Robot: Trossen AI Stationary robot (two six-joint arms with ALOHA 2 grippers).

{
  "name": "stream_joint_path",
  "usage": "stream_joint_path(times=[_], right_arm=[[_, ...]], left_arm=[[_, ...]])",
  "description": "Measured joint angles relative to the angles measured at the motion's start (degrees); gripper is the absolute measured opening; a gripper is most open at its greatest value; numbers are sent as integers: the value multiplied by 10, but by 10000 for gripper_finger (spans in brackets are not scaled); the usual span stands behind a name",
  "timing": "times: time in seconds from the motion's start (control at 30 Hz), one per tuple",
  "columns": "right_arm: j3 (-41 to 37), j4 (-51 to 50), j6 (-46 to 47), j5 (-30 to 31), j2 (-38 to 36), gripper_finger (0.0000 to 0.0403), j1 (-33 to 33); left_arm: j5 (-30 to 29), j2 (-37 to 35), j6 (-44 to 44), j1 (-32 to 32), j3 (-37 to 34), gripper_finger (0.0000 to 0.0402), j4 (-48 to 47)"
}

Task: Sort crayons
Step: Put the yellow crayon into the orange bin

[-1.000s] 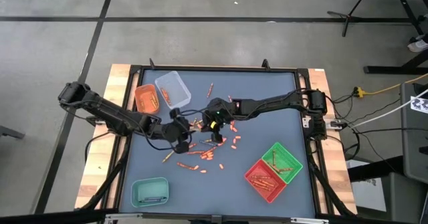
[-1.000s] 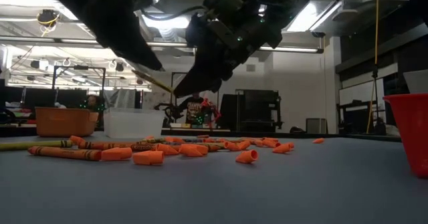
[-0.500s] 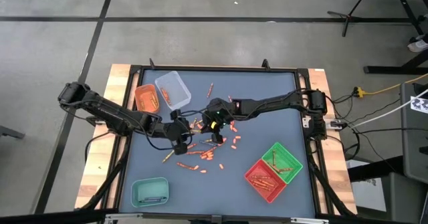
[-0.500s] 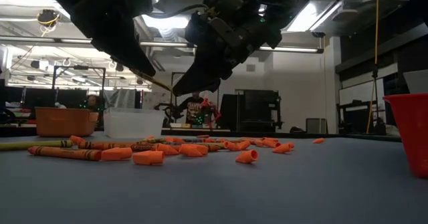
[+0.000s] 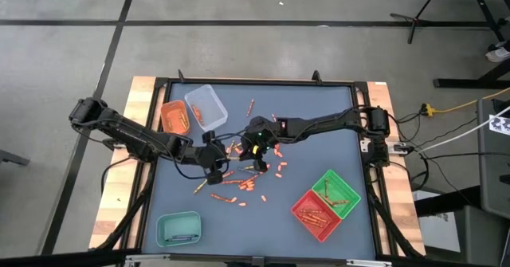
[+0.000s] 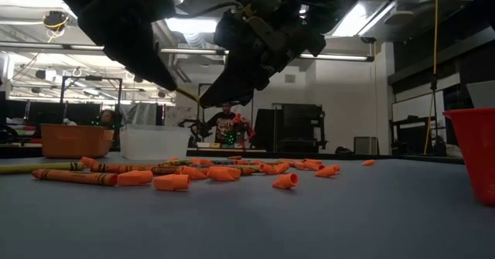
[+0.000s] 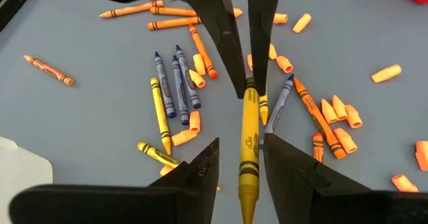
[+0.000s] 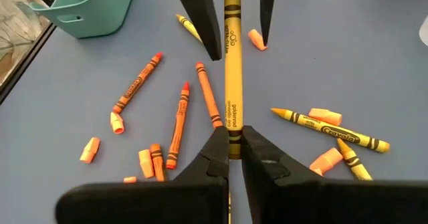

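left arm: I see it reach in from 9 o'clock toward table centre
left gripper (image 7: 244, 160): fingers spread a bit, one each side of the yellow crayon (image 8: 232, 70), gaps showing both sides in its wrist view, not pinching it
orange tray (image 5: 174, 117): 10 o'clock of table, a few crayons inside, clear tray (image 5: 206, 105) just beside it
teal tray (image 5: 178, 229): 7 o'clock corner
yellow crayon: up off the mat near centre, spanning between the two grippers, one end at each
loose crayons (image 5: 237, 184): scattered on the grey mat (image 5: 319, 151) under and around both grippers; orange bits, blue and yellow ones near
right gripper (image 8: 232, 147): I read it clamped tight on the yellow crayon's end, centre of table
right arm: comes in from 3 o'clock
green tray (image 5: 335, 192) and red tray (image 5: 317, 213): 5 o'clock, touching, crayons in each
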Motion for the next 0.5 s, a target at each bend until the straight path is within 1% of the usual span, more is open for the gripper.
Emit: stream_joint_path(times=[0.13, 0.4, 0.5], right_arm=[[0, 0, 0, 0, 0, 16, 0], [0, 0, 0, 0, 0, 16, 0], [0, 0, -2, 0, 0, 18, 0]], left_arm=[[0, 0, 0, 0, 0, 89, -5], [1, 0, 0, 0, 0, 31, -5], [2, 0, 2, 0, 0, 15, -5]])
